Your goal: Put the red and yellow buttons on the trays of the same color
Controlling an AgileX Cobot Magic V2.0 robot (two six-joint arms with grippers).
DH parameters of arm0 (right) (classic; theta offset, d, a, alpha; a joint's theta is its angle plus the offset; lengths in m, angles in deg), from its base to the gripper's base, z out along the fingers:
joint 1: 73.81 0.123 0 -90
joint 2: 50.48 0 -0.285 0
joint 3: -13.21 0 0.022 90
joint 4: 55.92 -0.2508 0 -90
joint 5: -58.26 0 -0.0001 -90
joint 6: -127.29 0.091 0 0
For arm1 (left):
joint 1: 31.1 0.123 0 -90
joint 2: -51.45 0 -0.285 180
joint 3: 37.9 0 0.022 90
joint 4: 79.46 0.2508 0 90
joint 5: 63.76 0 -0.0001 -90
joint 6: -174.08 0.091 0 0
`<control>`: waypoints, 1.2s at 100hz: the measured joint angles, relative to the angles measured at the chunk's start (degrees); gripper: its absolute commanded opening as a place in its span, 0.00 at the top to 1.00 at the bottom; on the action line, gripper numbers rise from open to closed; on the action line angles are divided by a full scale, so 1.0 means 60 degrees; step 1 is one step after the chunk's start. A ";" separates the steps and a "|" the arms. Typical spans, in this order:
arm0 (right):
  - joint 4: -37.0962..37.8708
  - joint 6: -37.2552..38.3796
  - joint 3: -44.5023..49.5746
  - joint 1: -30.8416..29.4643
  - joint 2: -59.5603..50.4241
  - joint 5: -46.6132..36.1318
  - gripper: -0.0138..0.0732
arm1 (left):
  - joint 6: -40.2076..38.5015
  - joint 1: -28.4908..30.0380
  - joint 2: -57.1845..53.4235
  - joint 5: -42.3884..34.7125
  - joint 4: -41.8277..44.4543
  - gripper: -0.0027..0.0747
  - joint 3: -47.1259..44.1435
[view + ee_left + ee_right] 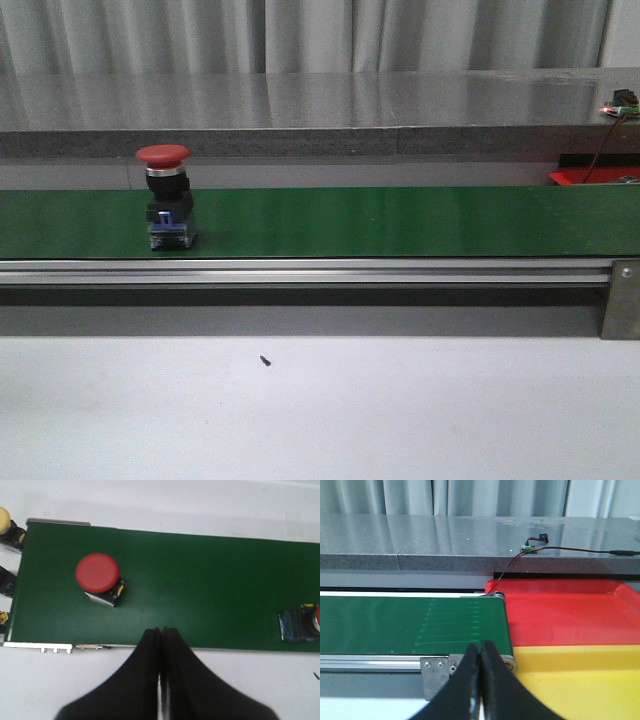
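Note:
A red button [163, 195] with a black body stands upright on the green belt [400, 220] in the front view. In the left wrist view a red button [97, 573] sits on the belt near its end, and another button [299, 624] with a red cap shows at the picture's edge. A yellow button [4, 521] lies just off the belt's end. My left gripper [161, 630] is shut and empty over the belt's near edge. My right gripper [481, 644] is shut and empty, near the other belt end, beside the red tray [560, 615] and the yellow tray [580, 680].
The belt's metal rail [300, 270] runs along its front, with a bracket [620, 298] at the right. More dark buttons [6, 580] wait beyond the belt's end. A wire [512, 565] hangs from the grey ledge [320, 100] behind the belt toward the red tray.

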 measured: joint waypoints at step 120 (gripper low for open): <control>-0.0101 0.0000 -0.3525 0.0059 0.3466 0.2369 0.92 | 0.0485 -0.0453 -0.8173 -0.0213 -0.0240 0.99 -0.5389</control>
